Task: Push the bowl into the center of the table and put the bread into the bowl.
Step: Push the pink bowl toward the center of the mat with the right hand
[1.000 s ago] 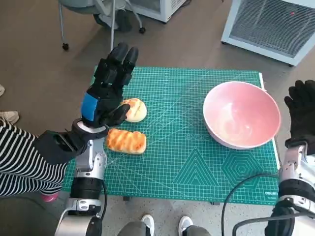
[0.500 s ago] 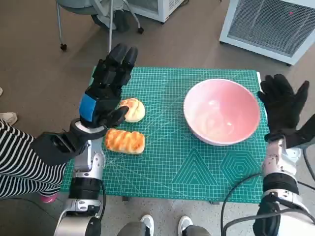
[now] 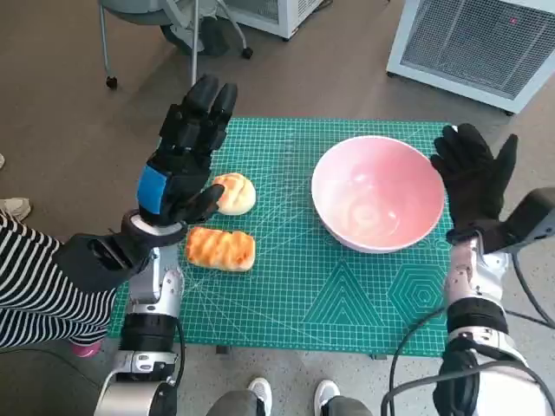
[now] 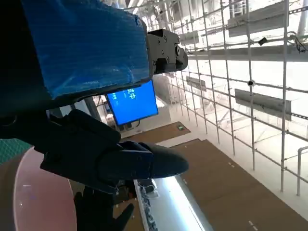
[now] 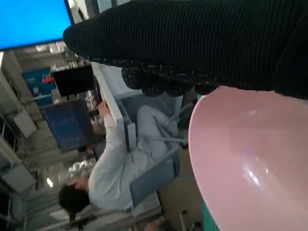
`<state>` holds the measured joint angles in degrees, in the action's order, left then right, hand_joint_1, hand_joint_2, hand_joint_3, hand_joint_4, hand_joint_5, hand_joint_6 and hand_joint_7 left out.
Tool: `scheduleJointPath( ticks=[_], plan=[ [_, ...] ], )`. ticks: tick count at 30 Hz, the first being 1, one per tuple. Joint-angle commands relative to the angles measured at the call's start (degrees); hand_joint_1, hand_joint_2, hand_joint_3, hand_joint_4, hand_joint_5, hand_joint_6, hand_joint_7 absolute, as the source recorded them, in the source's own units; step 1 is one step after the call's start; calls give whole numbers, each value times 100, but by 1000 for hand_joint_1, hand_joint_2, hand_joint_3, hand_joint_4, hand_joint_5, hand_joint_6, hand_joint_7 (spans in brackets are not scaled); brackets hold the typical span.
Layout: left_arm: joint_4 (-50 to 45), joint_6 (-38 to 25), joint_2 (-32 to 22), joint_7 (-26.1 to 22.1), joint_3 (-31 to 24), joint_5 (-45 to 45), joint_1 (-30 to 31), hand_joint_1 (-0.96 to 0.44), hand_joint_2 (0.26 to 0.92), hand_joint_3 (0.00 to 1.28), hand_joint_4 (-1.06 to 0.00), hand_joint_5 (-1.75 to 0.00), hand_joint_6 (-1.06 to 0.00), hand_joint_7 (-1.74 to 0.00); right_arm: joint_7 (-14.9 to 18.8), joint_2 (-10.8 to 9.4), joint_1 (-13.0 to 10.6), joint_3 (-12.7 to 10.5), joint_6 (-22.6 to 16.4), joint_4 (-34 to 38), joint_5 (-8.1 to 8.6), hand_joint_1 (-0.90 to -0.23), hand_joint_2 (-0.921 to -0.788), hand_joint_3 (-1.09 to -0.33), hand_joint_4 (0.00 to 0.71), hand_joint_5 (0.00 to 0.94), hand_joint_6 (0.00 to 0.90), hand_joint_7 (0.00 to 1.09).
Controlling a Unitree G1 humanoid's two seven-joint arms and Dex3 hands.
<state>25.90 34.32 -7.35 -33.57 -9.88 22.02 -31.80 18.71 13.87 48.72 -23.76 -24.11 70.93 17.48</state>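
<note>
Okay, you're mid-push: right hand, flat w/ fingers spread, against the pink bowl right of center, left hand splayed & empty over the bread—nudge more, then grab.

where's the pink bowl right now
In the head view the pink bowl sits right of centre on the green mat, against the right hand.

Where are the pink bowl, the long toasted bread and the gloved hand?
Pink round bowl [image 3: 375, 204]: head view, inner bottom.
Long toasted bread loaf [image 3: 220, 248]: head view, top crust.
Right hand, black knitted glove [image 3: 473, 186]: head view, palm.
</note>
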Motion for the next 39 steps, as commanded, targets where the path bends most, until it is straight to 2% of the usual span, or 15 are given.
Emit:
scheduleJointPath(
  ticks=[1,13,26,39],
  plan=[
    [-74,61,-41,25,-2,-79,73,-742,921,400,-49,0,-4,-288,-4,-132,14,77,74,117,-105,-685,-921,-819,145,4,107,234],
    [-80,28,-30,76,-12,-111,83,-752,921,399,-47,0,-8,-281,77,-406,75,60,116,105,4,-676,-921,-838,142,1,105,219],
    [-30,54,-42,30,-23,-92,77,-756,921,397,-39,0,-12,-272,116,-692,117,137,167,102,-54,-654,-921,-857,116,0,82,191],
    [-23,51,-38,41,-23,-105,81,-752,921,397,-38,0,-18,-262,100,-833,172,198,250,126,-48,-665,-921,-844,106,1,85,174]
  ],
)
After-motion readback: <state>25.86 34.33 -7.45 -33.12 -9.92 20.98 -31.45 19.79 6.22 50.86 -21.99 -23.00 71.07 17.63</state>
